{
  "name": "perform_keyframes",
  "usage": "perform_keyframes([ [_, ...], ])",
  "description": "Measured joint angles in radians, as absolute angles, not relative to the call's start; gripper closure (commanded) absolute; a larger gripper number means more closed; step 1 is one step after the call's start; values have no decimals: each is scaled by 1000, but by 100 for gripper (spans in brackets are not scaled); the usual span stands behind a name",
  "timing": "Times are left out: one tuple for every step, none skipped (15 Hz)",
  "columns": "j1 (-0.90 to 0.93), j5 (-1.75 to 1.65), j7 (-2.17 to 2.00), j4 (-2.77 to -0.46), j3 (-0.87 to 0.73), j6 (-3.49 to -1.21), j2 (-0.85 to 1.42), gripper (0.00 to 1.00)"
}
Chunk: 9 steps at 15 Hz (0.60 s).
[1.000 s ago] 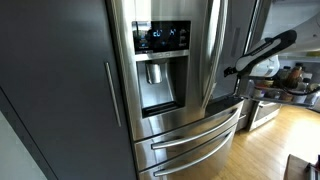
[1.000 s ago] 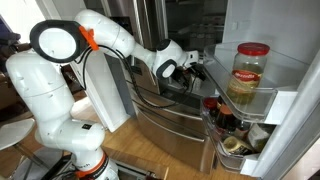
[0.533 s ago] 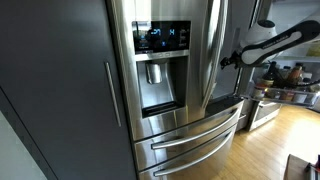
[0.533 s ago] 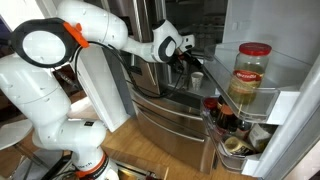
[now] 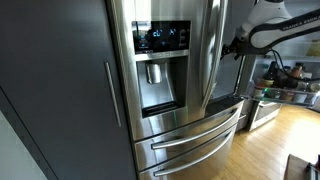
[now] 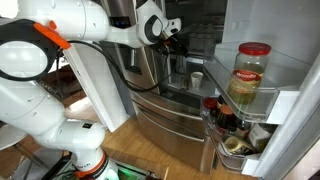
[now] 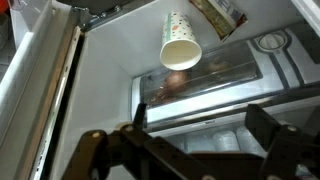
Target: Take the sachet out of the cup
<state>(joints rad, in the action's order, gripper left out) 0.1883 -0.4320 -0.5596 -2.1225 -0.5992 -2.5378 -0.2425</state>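
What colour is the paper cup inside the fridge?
The cup is white with small coloured speckles, clearest in the wrist view.

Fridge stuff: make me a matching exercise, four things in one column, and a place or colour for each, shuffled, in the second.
Things:
1. paper cup
2. sachet
3. jar
4. dispenser

Places and colours:
A. red lid, standing in the open door's shelf
B. set into the steel door front
C. white with spots, on the fridge shelf
D. flat packet lying beside the cup

Pairs: 1-C, 2-D, 3-A, 4-B
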Motion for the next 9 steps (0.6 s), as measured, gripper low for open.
perform_keyframes([
  [119,-400,-554,-2123,-532,-2530,-244,0],
  [55,-366,-546,-2122,-476,-2527,-243,0],
  [-1,-340,-538,-2122,-432,-2525,-242,0],
  [-51,-323,-531,-2122,-397,-2525,-241,0],
  [-94,-312,-523,-2122,-369,-2525,-241,0],
  [-132,-307,-519,-2122,-346,-2525,-242,0],
  [-163,-306,-516,-2122,-326,-2525,-242,0],
  [-190,-306,-512,-2122,-310,-2525,-242,0],
  [-209,-305,-510,-2122,-295,-2525,-242,0],
])
